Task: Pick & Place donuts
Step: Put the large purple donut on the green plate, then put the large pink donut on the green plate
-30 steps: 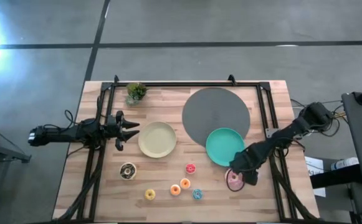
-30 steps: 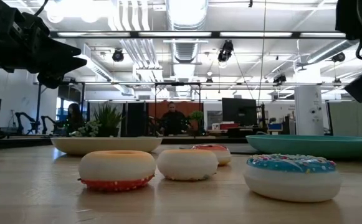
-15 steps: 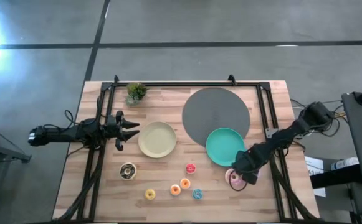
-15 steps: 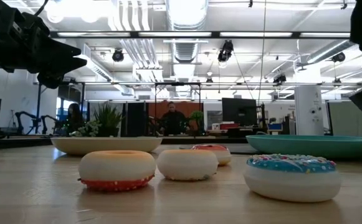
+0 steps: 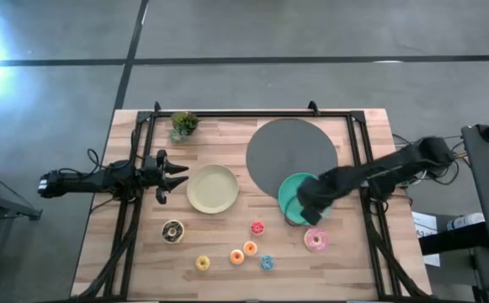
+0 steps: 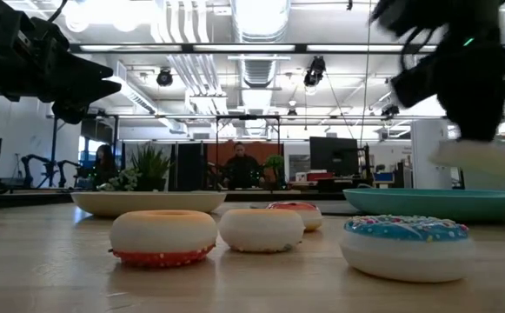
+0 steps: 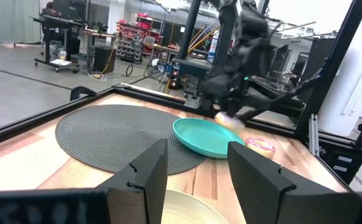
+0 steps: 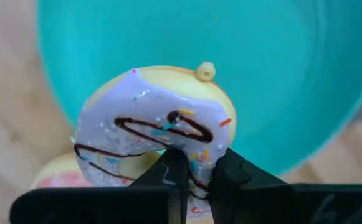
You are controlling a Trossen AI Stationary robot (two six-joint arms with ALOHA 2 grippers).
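My right gripper [image 5: 305, 208] hangs over the near part of the teal plate [image 5: 288, 188], shut on a lilac sprinkled donut [image 8: 156, 118] with a chocolate drizzle. A pink donut [image 5: 316, 240] lies flat on the table just near of that plate. The chocolate donut [image 5: 173, 231] and several mini donuts, among them red [image 5: 257, 227], yellow [image 5: 203, 263] and blue [image 5: 266, 263], lie flat on the wood near the front edge. My left gripper [image 5: 175, 175] hovers open at the left of the cream plate [image 5: 212, 188], with nothing between its fingers. My right gripper pinches the lilac donut's ring at its near side [image 8: 196, 152] between its two fingers [image 8: 168, 171], squashing it there. The fingers come from above, pointing down. The donut is lifted clear over the teal plate [image 8: 274, 56], tilted, its icing turned toward the wrist camera.
A round grey mat [image 5: 292, 154] lies at the back right, partly under the teal plate. A small potted plant [image 5: 183, 124] stands at the far left. Black frame rails [image 5: 135, 168] run along both table sides. People sit in the room beyond the table [image 6: 239, 165].
My right gripper has taken the lilac donut from beside the pink one, lifted it, and carried it toward the table's left and far edge, over the teal plate. The pink donut stays on the table. My left arm has kept still.
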